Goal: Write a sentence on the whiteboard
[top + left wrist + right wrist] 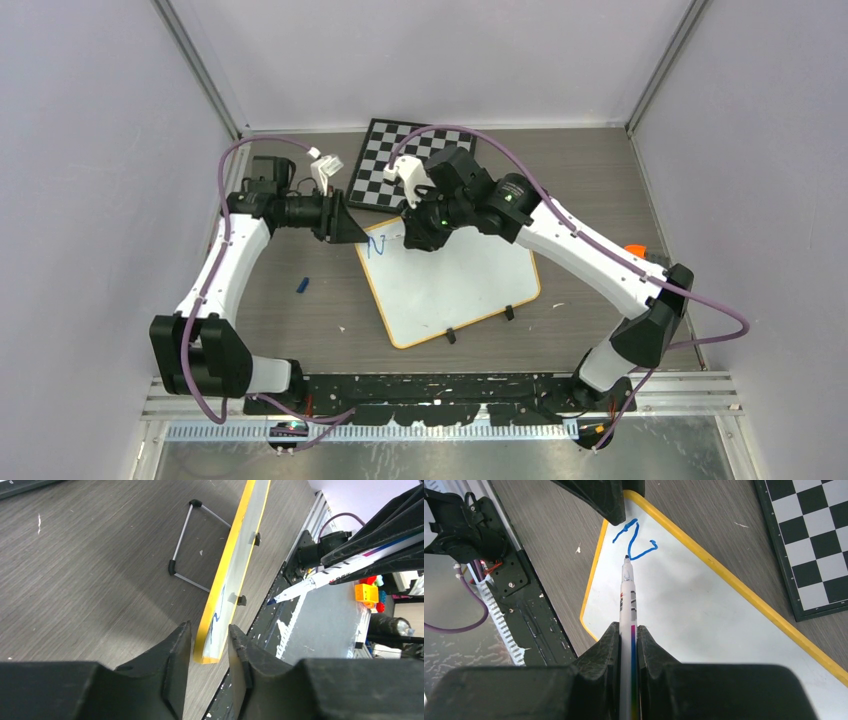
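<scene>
The whiteboard [460,285] is propped up at a slant and skewed mid-table, white with an orange rim. Blue strokes [636,540] mark its far-left corner. My right gripper [628,627] is shut on a white marker [628,600], whose tip is held clear of the whiteboard [699,610] just below the strokes. In the top view the right gripper [415,238] hangs over that corner and hides most of the marker. My left gripper [210,626] is open, its fingers straddling the corner of the whiteboard [235,570] with a narrow gap on each side. From above, the left gripper [352,228] sits at the board's far-left corner.
A black-and-white chessboard [410,160] lies just behind the whiteboard, under the right arm's wrist. A small blue cap [302,285] lies on the table to the left. Two black clips [451,336] sit on the board's near edge. An orange object [634,249] shows at the right.
</scene>
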